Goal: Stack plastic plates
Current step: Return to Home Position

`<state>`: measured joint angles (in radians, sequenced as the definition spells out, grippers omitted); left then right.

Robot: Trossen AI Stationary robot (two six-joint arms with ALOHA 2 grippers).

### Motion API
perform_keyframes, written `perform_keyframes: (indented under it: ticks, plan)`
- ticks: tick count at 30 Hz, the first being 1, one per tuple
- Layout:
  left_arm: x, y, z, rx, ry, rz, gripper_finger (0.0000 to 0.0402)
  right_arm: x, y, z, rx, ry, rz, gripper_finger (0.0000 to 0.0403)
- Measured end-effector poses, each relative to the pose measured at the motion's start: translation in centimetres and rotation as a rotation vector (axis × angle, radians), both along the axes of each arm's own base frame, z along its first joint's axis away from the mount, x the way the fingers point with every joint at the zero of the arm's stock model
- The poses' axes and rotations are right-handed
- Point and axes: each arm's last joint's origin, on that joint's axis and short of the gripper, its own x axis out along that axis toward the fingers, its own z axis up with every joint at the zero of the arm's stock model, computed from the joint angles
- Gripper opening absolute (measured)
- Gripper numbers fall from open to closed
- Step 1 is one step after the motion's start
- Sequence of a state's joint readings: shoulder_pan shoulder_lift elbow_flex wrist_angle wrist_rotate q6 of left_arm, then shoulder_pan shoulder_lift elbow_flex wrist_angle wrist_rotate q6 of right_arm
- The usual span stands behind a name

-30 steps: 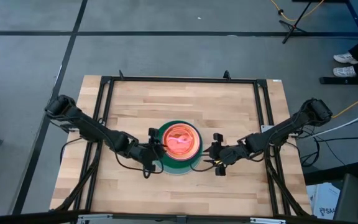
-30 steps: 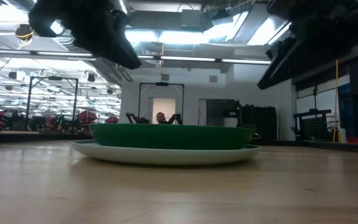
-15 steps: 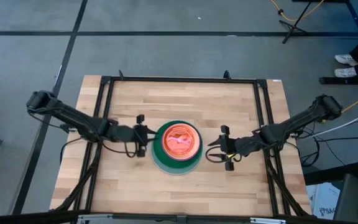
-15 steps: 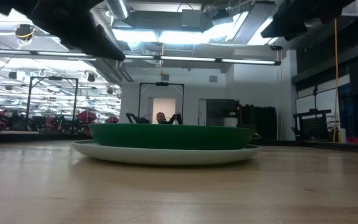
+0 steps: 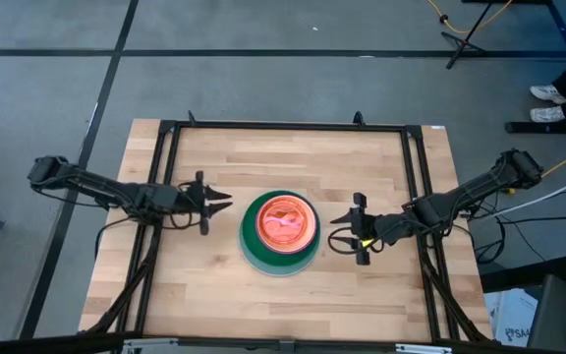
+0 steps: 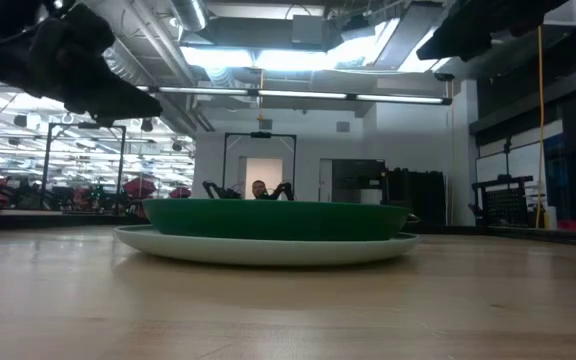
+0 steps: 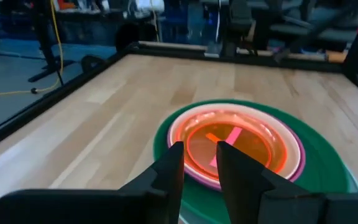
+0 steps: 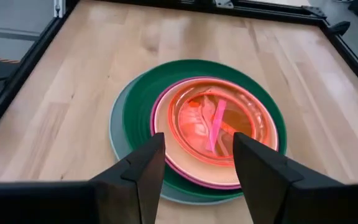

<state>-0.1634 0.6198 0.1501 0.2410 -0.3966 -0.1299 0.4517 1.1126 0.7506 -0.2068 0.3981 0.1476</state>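
Observation:
One stack of plastic plates point(image 5: 279, 232) sits mid-table, its light blue bottom plate point(image 6: 268, 248) flat on the wood. On it lie the dark green plate point(image 8: 135, 106), a magenta rim point(image 7: 294, 168), a peach one and orange-red small plates point(image 8: 219, 121) on top. No lime green plate shows. My left gripper point(image 5: 222, 200) hovers left of the stack, fingers point(image 7: 173, 162) a narrow gap apart. My right gripper point(image 5: 336, 233) hovers right of it, partly open. Neither touches the plates.
A black metal frame point(image 5: 283, 126) runs along the table's far edge and down both sides. Bare wood lies on every side of the stack. A person's shoes point(image 5: 546, 101) show on the floor beyond the far right corner, near cables.
My left gripper has drawn back from the stack's left rim toward the table's left edge and risen. My right gripper has backed off a little toward the right edge and risen. The stack has not moved.

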Motion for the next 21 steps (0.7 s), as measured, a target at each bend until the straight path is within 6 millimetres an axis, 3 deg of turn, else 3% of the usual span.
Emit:
perform_keyframes:
  ticks: [8, 17, 21]
  plan:
    - [-2.2, 0.7, -0.8, -0.015, -0.100, 0.032, 0.0089, -0.4, 0.6, -0.7, -0.014, -0.020, 0.021, 0.0182]
    - [-3.4, 1.0, -1.1, -0.039, -0.180, 0.044, 0.0089, -4.0, -0.5, -3.8, 0.067, -0.167, 0.016, 0.0181]
    - [-3.6, 1.0, -1.1, -0.019, -0.195, 0.041, 0.0089, -5.8, -1.6, -5.0, 0.115, -0.259, 0.007, 0.0159]
